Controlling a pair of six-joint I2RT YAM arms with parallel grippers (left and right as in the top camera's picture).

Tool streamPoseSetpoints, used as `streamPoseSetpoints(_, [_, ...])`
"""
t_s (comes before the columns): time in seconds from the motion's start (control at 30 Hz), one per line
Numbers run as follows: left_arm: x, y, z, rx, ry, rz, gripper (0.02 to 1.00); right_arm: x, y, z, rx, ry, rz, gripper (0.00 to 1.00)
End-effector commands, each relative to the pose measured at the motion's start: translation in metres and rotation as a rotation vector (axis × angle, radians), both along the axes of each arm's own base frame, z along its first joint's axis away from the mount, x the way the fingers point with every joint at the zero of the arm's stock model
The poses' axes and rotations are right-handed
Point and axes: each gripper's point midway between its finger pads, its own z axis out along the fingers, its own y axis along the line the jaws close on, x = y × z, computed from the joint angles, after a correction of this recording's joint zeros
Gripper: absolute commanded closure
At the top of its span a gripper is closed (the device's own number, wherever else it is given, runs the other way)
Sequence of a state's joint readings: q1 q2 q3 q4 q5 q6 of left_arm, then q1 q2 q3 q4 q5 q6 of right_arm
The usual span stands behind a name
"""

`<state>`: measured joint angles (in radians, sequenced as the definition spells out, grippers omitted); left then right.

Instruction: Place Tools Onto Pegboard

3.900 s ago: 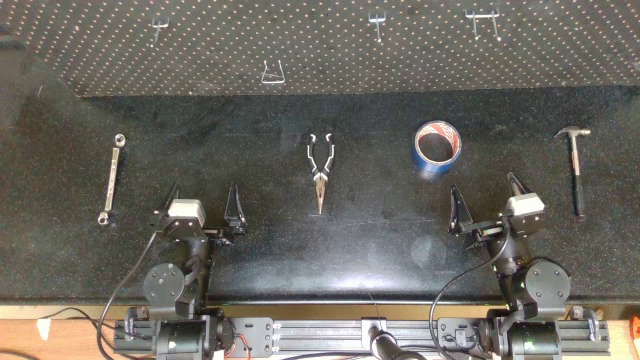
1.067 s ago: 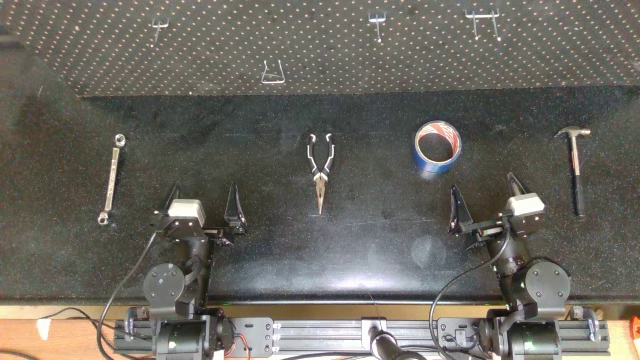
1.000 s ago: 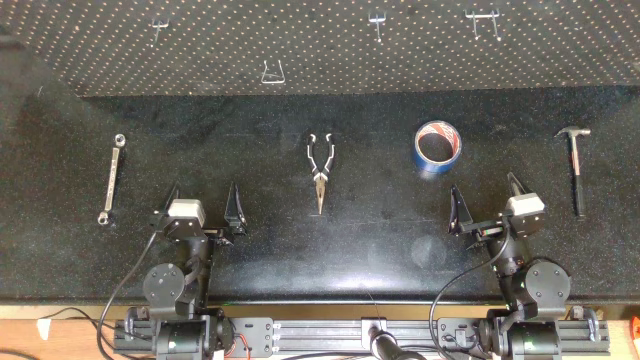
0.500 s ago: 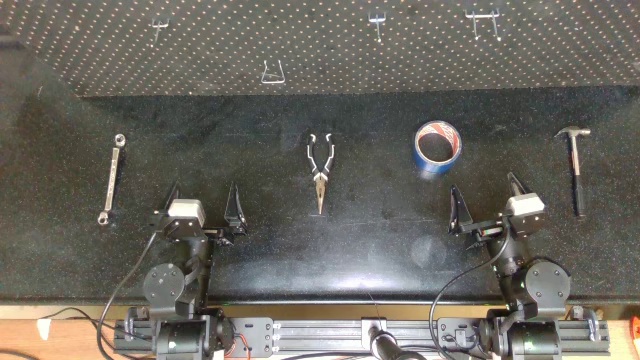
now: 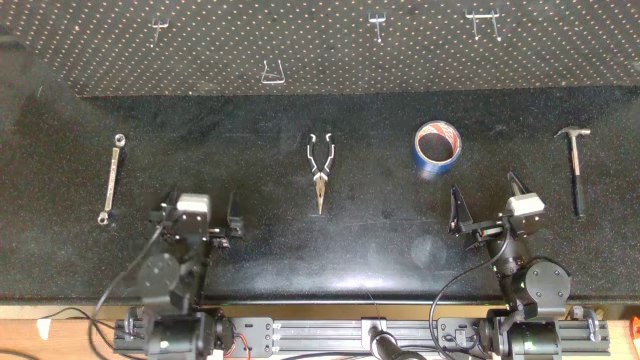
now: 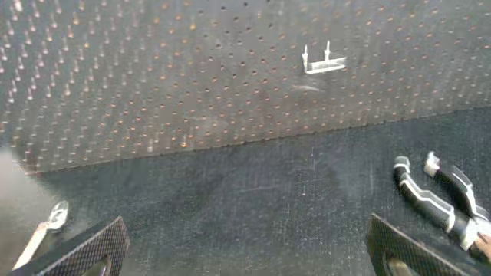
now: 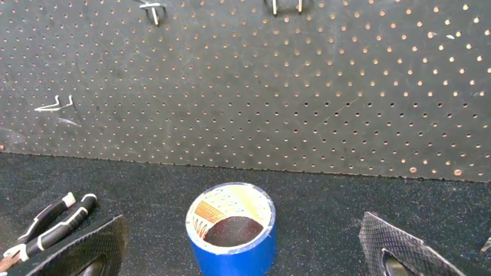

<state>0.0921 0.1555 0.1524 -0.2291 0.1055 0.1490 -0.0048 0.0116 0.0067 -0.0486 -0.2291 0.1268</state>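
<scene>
A silver wrench [image 5: 110,179] lies at the table's left, its end [image 6: 47,223] in the left wrist view. Pliers [image 5: 320,170] with black and white handles [image 6: 441,203] lie in the middle. A blue tape roll [image 5: 437,147] stands right of centre, straight ahead of my right gripper [image 7: 243,257]. A hammer [image 5: 575,168] lies at the far right. The pegboard [image 5: 330,40] rises at the back with metal hooks [image 5: 272,73]. My left gripper [image 5: 198,212] is open near the front edge, between wrench and pliers. My right gripper [image 5: 487,208] is open just in front of the tape.
More hooks [image 5: 377,20] hang higher on the pegboard, with a double hook [image 5: 483,18] at the right and one [image 5: 158,24] at the left. The black mat [image 5: 250,130] between the tools is bare.
The left arm has shifted slightly and turned a little to the right. The tools and the right arm have not moved.
</scene>
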Motion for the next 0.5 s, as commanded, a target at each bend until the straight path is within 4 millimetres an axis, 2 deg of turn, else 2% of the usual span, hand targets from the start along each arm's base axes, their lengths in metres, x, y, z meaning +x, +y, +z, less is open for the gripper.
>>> streamPoseSetpoints(0.03, [0.006,0.047,0.052,0.038,0.287,0.149,0.025,0.0,-0.002,-0.001,0.01,0.001,-0.01,0.014])
streamPoseSetpoints(0.1, [0.001,0.085,0.055,0.054,0.521,0.266,0.025,0.0,-0.002,-0.001,0.01,0.001,-0.01,0.014])
streamPoseSetpoints(0.17, [-0.005,0.112,0.053,0.031,0.712,0.315,0.025,0.0,-0.002,-0.001,0.01,0.001,-0.01,0.014])
streamPoseSetpoints(0.2, [-0.009,0.129,0.048,0.046,0.831,0.3,0.025,0.0,-0.002,-0.001,0.01,0.001,-0.01,0.014])
streamPoseSetpoints(0.23, [-0.01,0.155,0.039,0.029,0.911,0.325,0.025,0.0,-0.002,-0.001,0.01,0.001,-0.01,0.014])
streamPoseSetpoints(0.27, [-0.012,0.175,0.031,0.007,0.947,0.352,0.025,0.0,-0.002,-0.001,0.01,0.001,-0.01,0.014])
streamPoseSetpoints(0.33, [-0.016,0.194,0.018,-0.014,0.993,0.349,0.023,0.0,-0.002,-0.001,0.01,0.001,-0.01,0.012])
streamPoseSetpoints(0.4, [-0.016,0.208,-0.006,0.006,1.056,0.256,0.025,0.0,-0.002,-0.001,0.01,0.001,-0.01,0.014])
streamPoseSetpoints(0.5, [0.007,0.222,-0.039,-0.017,1.082,0.203,0.023,0.0,-0.002,-0.001,0.01,0.001,-0.01,0.014])
